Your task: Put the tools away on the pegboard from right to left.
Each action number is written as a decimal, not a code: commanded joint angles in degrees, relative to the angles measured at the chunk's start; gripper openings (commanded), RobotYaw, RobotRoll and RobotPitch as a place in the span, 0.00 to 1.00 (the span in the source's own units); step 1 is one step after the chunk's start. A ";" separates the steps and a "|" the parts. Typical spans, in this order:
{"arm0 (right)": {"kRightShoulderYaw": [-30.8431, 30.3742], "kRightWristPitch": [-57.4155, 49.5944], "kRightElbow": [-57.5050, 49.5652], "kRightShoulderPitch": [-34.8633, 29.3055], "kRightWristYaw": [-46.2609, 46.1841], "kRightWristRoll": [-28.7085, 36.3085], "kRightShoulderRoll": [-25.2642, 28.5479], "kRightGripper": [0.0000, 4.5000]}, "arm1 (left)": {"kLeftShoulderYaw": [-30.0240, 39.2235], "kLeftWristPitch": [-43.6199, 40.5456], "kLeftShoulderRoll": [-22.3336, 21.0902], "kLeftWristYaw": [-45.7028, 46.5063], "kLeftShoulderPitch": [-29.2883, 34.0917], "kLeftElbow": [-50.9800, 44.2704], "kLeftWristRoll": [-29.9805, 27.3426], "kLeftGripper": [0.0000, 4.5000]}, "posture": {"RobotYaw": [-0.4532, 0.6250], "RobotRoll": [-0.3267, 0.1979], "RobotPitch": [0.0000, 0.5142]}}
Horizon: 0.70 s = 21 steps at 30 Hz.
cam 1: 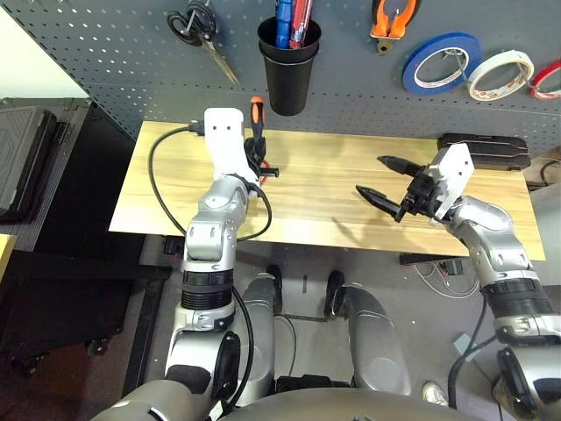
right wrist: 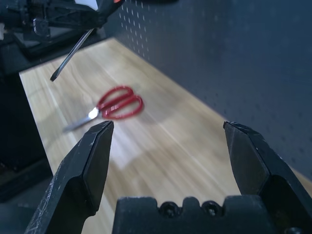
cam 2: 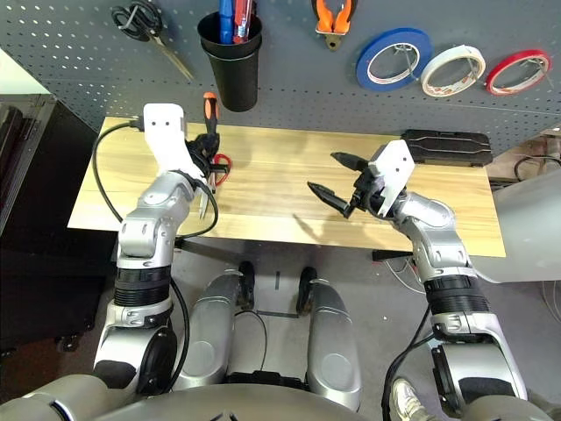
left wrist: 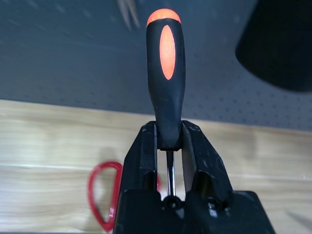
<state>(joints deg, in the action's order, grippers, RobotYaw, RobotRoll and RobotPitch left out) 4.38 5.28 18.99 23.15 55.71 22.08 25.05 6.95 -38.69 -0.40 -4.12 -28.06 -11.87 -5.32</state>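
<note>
- Far left on the pegboard (cam 1: 105, 53): black-handled scissors (cam 1: 200, 35) hung from a hook, blades slanting down to the right.
- Just right of these: black cup (cam 1: 288, 70) fixed to the board, with blue and red items standing in it.
- Below, above the left part of the wooden table (cam 1: 333, 189): left gripper (left wrist: 168, 146) clamped on the screwdriver (left wrist: 165, 73), fingers pinching the lower end of the black-and-orange handle; handle upright with its orange cap on top, just below and left of the cup, metal shaft slanting down past the fingers, clear of the table.
- On the table beside that gripper: red-handled scissors (right wrist: 117, 105), lying flat, blades closed and pointing away from the board.
- Centre-right, above the table: right gripper (cam 1: 386, 180) spread wide with nothing between its fingers, tips pointing left toward the other arm.
- On the board, right of the cup: pliers (cam 1: 393, 19) with orange-and-black handles, hanging nose down.
- Further right along the board: blue tape roll (cam 1: 425, 74), then whitish tape roll (cam 1: 515, 66), then red tape roll (cam 2: 517, 70) at the edge, each on a hook.
- At the table's far right, against the board: flat black case (cam 1: 486, 149).
</note>
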 commanded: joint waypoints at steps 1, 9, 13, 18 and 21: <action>1.43 2.64 2.80 0.06 1.36 0.49 -0.19 1.00 | 0.87 -0.79 -0.47 0.97 2.31 -3.56 -0.93 0.12 | 0.64 0.62 0.45; 2.34 5.60 4.68 1.33 3.61 0.95 -0.22 1.00 | 4.69 1.89 -1.43 3.15 2.05 -7.50 -2.19 0.12 | 0.67 0.62 0.45; 3.42 7.72 4.99 1.74 5.48 2.66 -0.63 1.00 | 6.28 6.86 -1.65 2.52 1.82 -10.58 -4.17 0.12 | 0.68 0.62 0.45; 5.97 8.57 4.16 1.43 8.28 6.37 -0.82 1.00 | 6.34 11.18 -1.74 1.09 1.68 -15.09 -7.90 0.12 | 0.68 0.62 0.44; 7.53 8.09 3.38 1.19 9.30 8.65 -0.73 1.00 | 5.81 12.05 -2.21 0.20 0.54 -16.80 -10.37 0.12 | 0.67 0.62 0.44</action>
<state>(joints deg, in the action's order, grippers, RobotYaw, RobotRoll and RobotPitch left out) 10.32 13.40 22.85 25.48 64.15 29.29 24.07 13.13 -27.59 -2.56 -3.17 -26.84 -26.62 -14.09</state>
